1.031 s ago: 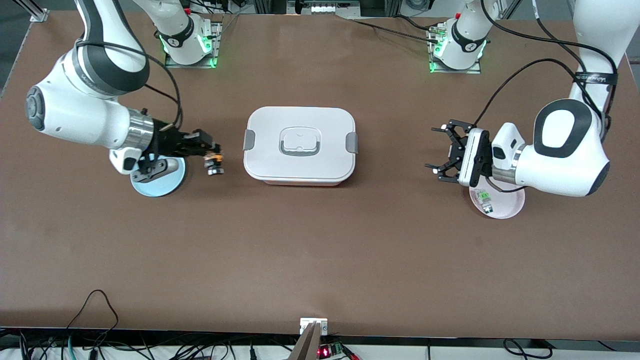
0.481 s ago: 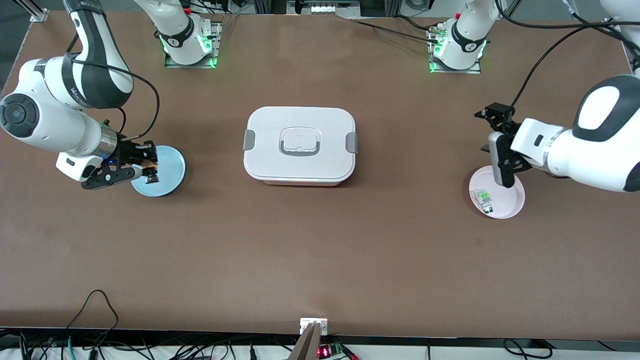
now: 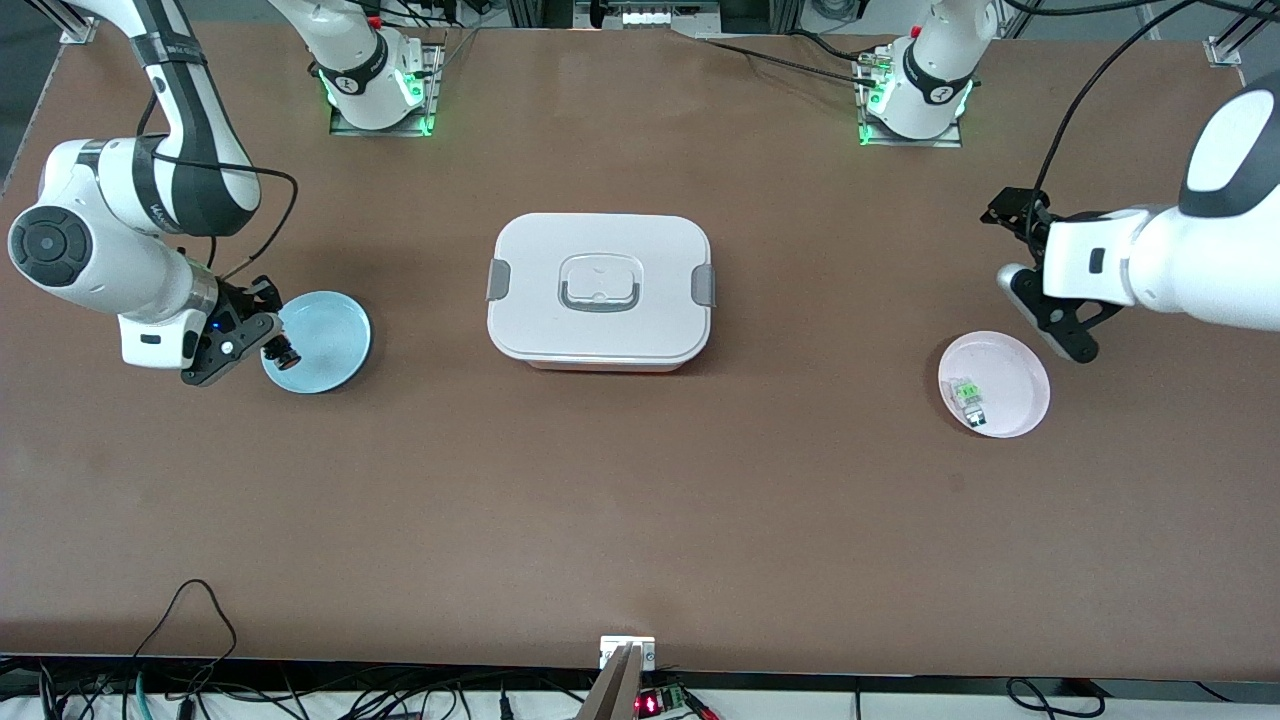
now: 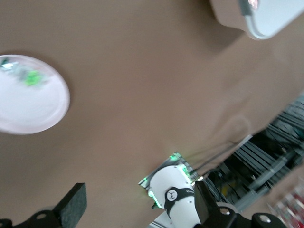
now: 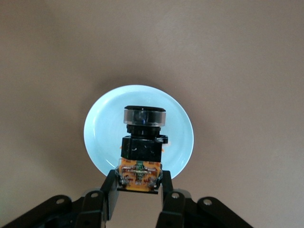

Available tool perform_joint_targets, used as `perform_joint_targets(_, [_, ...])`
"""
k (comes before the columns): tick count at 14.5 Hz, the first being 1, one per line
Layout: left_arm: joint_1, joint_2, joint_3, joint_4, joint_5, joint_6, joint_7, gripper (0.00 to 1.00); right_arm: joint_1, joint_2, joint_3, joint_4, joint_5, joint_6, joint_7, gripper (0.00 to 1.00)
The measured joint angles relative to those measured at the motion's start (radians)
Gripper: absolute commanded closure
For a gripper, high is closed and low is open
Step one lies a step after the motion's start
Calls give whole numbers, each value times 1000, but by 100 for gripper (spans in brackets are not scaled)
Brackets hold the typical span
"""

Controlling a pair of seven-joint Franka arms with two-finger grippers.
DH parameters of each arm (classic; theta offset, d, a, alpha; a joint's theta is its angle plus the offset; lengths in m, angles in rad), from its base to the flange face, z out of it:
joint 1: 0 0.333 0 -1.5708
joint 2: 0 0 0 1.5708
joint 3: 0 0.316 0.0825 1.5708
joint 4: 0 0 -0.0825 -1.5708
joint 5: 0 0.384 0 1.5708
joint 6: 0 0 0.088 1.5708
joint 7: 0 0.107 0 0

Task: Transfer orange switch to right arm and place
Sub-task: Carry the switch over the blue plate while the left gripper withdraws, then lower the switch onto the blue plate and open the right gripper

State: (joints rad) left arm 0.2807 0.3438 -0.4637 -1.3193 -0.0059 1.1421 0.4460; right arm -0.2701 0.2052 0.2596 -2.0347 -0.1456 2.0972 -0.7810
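My right gripper (image 3: 272, 347) is shut on the orange switch (image 3: 284, 351), a small black cylinder with an orange end. It holds the switch high above the edge of the blue plate (image 3: 335, 335). In the right wrist view the fingers (image 5: 110, 192) clamp the orange end of the switch (image 5: 142, 149), and its black end points down at the blue plate (image 5: 102, 133). My left gripper (image 3: 1003, 250) is open and empty, in the air over the table beside the pink plate (image 3: 1015, 375). In the left wrist view the left gripper (image 4: 140, 213) holds nothing.
A white lidded box (image 3: 600, 290) sits mid-table; its corner shows in the left wrist view (image 4: 259, 16). The pink plate (image 4: 38, 107) holds a small clear-and-green part (image 3: 968, 397), also visible from the left wrist (image 4: 29, 77). The arm bases stand along the table's top edge.
My right gripper carried the switch from beside the white box to over the blue plate and tipped it downward. My left gripper drew back off the pink plate toward its own end.
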Motion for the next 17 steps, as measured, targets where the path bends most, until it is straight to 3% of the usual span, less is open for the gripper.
perform_joint_targets(3, [-167,-99,226,-55,5,119,-81,0,-9,0,0,-55,0,59,-174,89])
perform_joint_targets(7, [-253,-258,363,-261,5,382,-284,0,-18,0,0,-130,0,145,-308,89])
perform_joint_targets(9, [-300,-306,422,-328,5,452,-337,0,-37,5,0,-166,0,194,-344,89])
perform_joint_targets(12, [-338,-328,471,-351,5,471,-359,0,-63,32,0,-192,0,249,-386,89])
perform_joint_targets(17, [-348,-325,472,-326,5,470,-379,0,-87,103,-1,-195,0,296,-490,89])
